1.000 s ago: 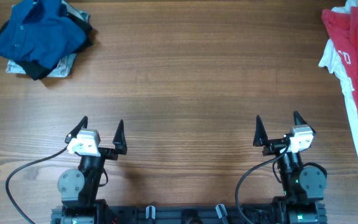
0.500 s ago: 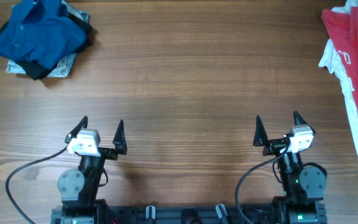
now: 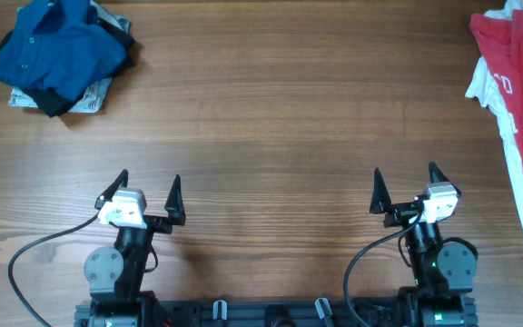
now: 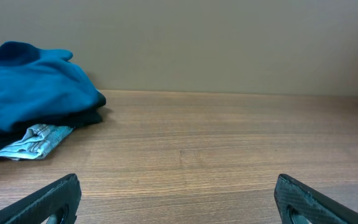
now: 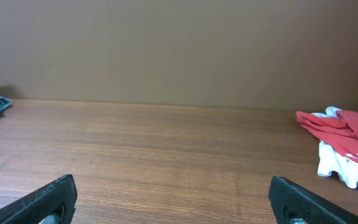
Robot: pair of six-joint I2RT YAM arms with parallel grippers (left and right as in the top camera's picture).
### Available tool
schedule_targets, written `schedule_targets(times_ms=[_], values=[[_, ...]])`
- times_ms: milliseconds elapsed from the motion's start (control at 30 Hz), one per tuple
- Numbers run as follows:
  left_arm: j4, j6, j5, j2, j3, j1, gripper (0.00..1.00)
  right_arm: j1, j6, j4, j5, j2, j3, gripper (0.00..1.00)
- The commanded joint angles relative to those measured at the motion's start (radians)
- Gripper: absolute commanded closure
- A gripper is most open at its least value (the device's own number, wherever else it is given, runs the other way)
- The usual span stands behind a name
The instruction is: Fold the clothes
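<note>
— Clothes first: where do they lie?
— In two heaps. At the far right edge of the table [image 3: 271, 109] the red tee [image 3: 520, 73] lies crumpled and runs partly out of the overhead view. A white garment [image 3: 514, 182] shows along its inner side, touching it. At the far left corner the blue shirt [image 3: 57, 45] tops a pile, over a dark garment [image 3: 54, 106] and a grey printed cloth [image 3: 93, 95].
— And the grippers?
— The left gripper [image 3: 149, 175] and right gripper [image 3: 405, 169] both sit near the front edge. Their jaws are spread as wide as they go, with nothing between them. Each is well apart from either heap.
— So nothing has begun. How would you start?
— I'd judge the tee the first job, and the right arm is nearer to it. Pinch it at a shoulder or hem, taking the red layer only and not the white one. Drag it to the middle, where both arms can reach. Then spread it flat before any fold, because folding a crumpled shirt only sets the creases.
— Risks?
— Lifting both garments together, or tugging the tee off the edge.
— Room to work?
— The top is brown wood-grain, bare between the heaps. The wrist views show a plain tan wall [image 4: 197, 43] behind it.
</note>
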Motion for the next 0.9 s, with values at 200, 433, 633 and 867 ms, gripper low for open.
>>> schedule_targets(times_ms=[200,433,633,867], values=[[-0.008,0.019,-0.014,-0.01,-0.002,0.006,0.0,0.002,0.785,0.095,-0.237,-0.011,-0.001,0.0],[-0.008,0.019,-0.014,-0.01,-0.002,0.006,0.0,0.002,0.506,0.219,-0.169,0.067,0.216,0.0],[-0.008,0.019,-0.014,-0.01,-0.002,0.006,0.0,-0.006,0.286,-0.028,0.193,0.783,0.74,0.0],[-0.008,0.019,-0.014,-0.01,-0.002,0.006,0.0,-0.223,0.043,-0.628,0.124,1.699,1.616,0.0]])
